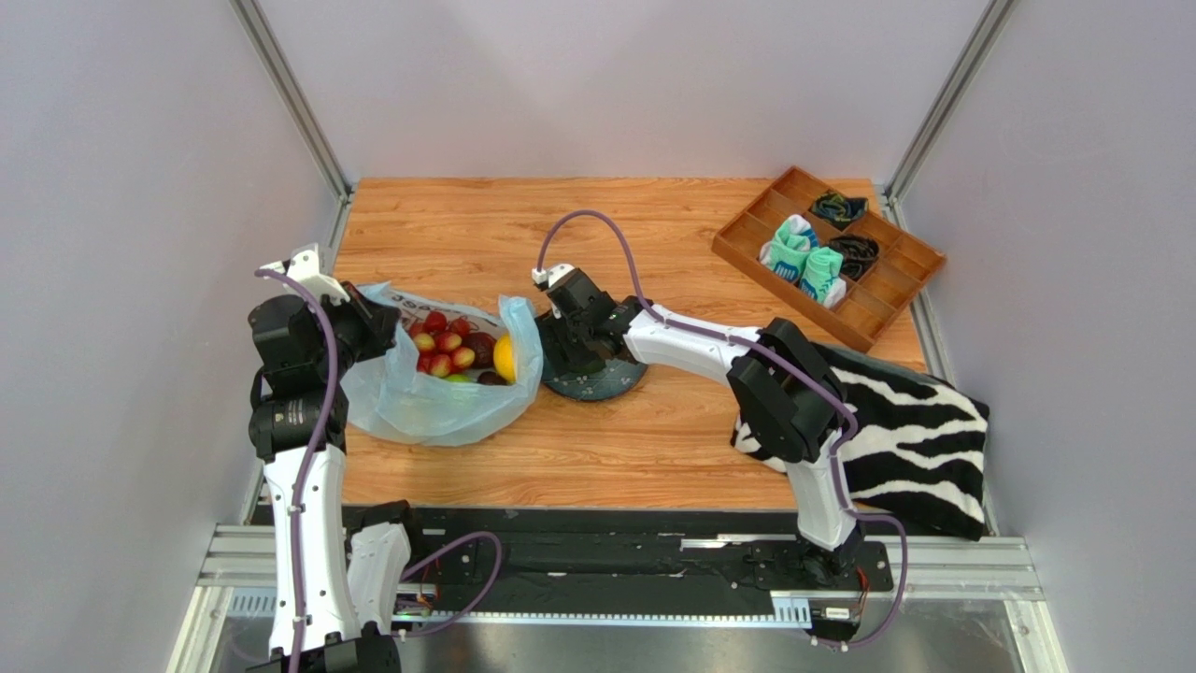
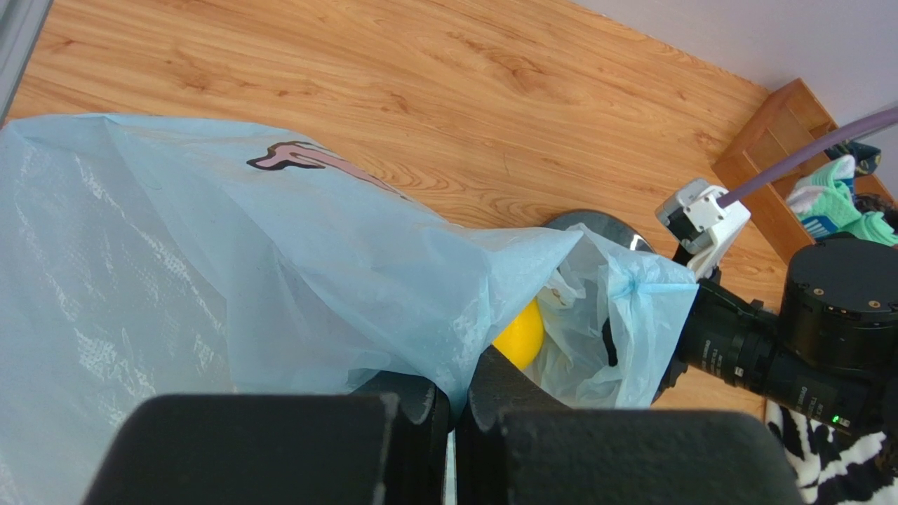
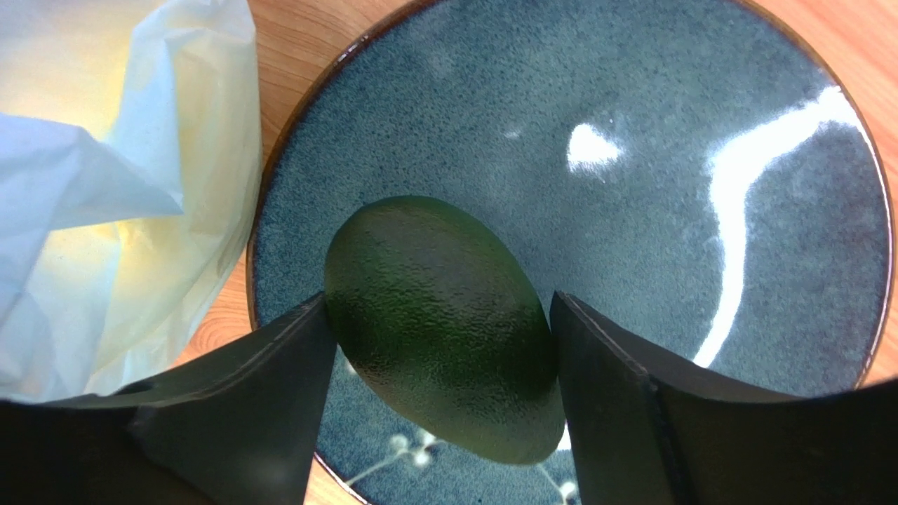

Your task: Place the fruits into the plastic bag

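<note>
Grasping step: right claw [image 3: 440, 305], spread wide, straddles the avocado [image 3: 422, 263] on the plate [image 3: 654, 95], perhaps already pinching; next, carry it into the plastic bag [image 2: 211, 263] the left claw [image 2: 455, 405] pinches open.

Bright, even overhead light; shadows on table [image 1: 674, 449] soft, short. Top view sharp, no visible edge warp. Rt wrist cam: white glare streak near right rim of plate [image 3: 759, 179], rt fingers [image 3: 242, 410] dark & out of focus. Lt wrist cam: lt fingers [image 2: 295, 447] blurry, plastic bag [image 2: 211, 263] glows translucent.
</note>
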Available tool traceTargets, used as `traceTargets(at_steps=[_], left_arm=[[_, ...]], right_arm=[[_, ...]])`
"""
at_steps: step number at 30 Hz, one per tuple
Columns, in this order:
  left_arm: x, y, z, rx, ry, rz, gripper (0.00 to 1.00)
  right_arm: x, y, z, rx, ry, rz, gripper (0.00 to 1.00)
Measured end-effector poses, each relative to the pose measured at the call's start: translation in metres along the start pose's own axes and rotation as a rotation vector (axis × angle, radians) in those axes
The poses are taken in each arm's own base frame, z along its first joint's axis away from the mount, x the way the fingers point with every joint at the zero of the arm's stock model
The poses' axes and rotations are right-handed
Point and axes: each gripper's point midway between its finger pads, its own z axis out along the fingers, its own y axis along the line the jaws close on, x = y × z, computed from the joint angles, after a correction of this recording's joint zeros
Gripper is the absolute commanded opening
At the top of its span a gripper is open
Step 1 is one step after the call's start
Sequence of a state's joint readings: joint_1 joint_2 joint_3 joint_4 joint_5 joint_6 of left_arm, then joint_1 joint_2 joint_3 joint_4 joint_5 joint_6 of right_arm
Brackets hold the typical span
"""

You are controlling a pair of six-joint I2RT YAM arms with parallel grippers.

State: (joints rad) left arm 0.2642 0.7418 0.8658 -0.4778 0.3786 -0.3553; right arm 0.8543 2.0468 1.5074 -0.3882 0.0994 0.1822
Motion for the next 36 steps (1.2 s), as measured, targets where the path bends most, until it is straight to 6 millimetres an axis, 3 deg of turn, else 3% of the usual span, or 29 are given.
traceTargets(at_steps=[8,14,23,26,31,34,36], left_arm=[[0.000,-0.001,0.000,0.004,0.001,0.000,0.00],[0.000,-0.001,0.000,0.005,0.001,0.000,0.00],[0.000,-0.001,0.000,0.005,0.002,-0.001,0.00],[0.000,-0.001,0.000,0.005,0.001,0.000,0.00],[0.000,-0.001,0.000,0.005,0.002,0.000,0.00],[0.000,-0.001,0.000,0.005,0.002,0.000,0.00],[0.000,-0.001,0.000,0.005,0.002,-0.001,0.00]], right_arm=[[0.000,-0.002,0.002,0.006,-0.004,0.003,0.36],[0.003,-0.010,-0.001,0.012,-0.022,0.027,0.29],[0.027,-0.037,-0.029,0.088,0.004,0.110,0.25],[0.020,-0.040,-0.050,0.098,-0.027,0.132,0.24],[-0.019,-0.035,-0.106,0.062,-0.185,0.166,0.23],[-0.050,-0.021,-0.149,0.013,-0.327,0.158,0.23],[-0.067,0.000,-0.177,-0.033,-0.421,0.124,0.23]])
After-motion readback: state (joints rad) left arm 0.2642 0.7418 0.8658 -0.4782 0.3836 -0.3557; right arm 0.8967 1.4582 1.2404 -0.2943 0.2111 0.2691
